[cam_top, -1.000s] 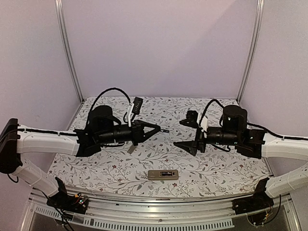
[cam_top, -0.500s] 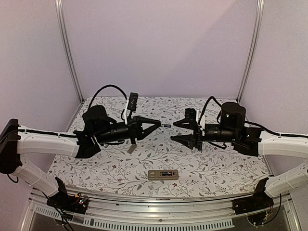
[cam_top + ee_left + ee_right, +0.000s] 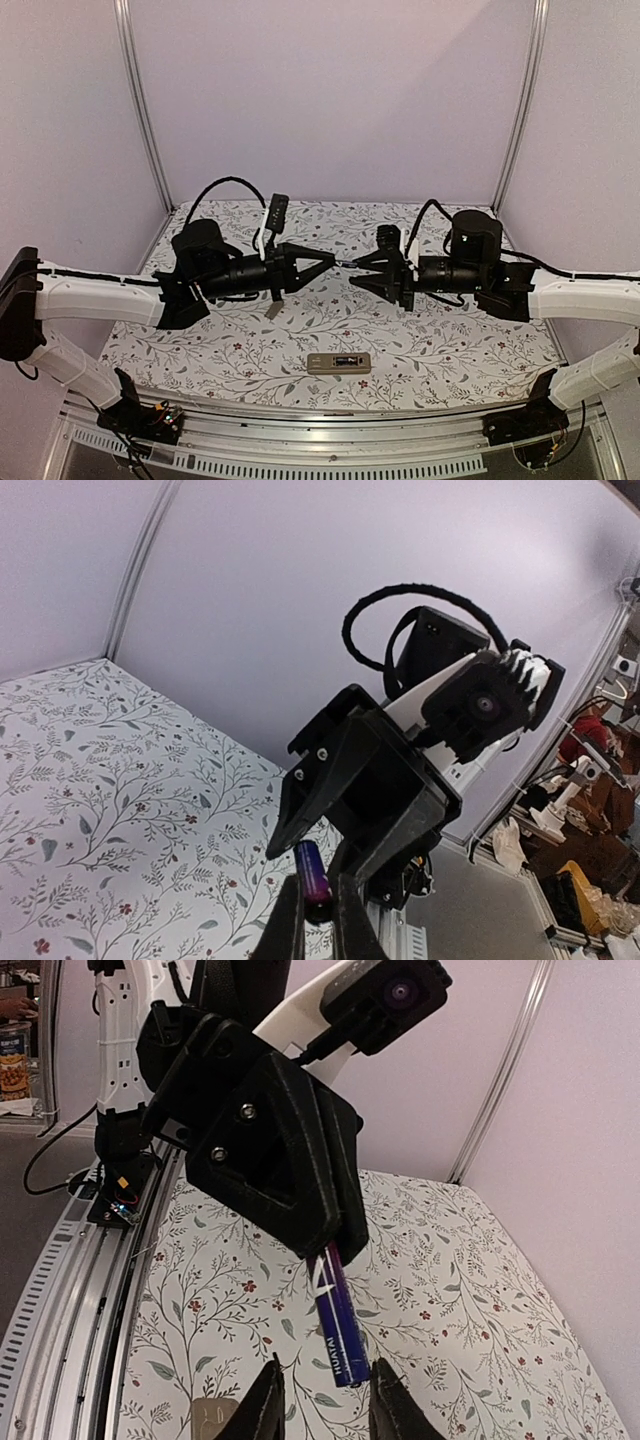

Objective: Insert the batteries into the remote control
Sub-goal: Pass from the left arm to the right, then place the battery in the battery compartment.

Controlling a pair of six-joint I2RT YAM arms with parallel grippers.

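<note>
Both arms meet over the middle of the floral table [image 3: 455, 350], nose to nose. The left gripper [image 3: 332, 261] reaches in from 9 o'clock and points toward 3. Its claw is pinched tight on one battery [image 3: 335, 1322], a slim dark bluish-purple cell with pale lettering along its side. One end sits buried between the left fingers [image 3: 289, 925] and the rest sticks out past the tips, clear of the table.

The right gripper [image 3: 352, 273] comes from 3 o'clock, pointing toward 9, square on to the left one. Its claw stands at a narrow gap, and the free end of the battery sits right between the two fingertips [image 3: 268, 1392]. In the right wrist view there is a wide strip of cloth showing on the left side of the cell only, so the fingers are around it, not pressing on it.

From the left wrist view the right gripper's black fingers fill the frame just beyond the battery, one on either side of it.

Down at 6 o'clock, near the table's front edge, lies the remote control [image 3: 339, 363], flat, tan back up, with its dark oblong recess showing. It is well apart from both grippers. A small tan piece [image 3: 272, 310] lies on the cloth at about 7 o'clock from the meeting point, below the left gripper.
</note>
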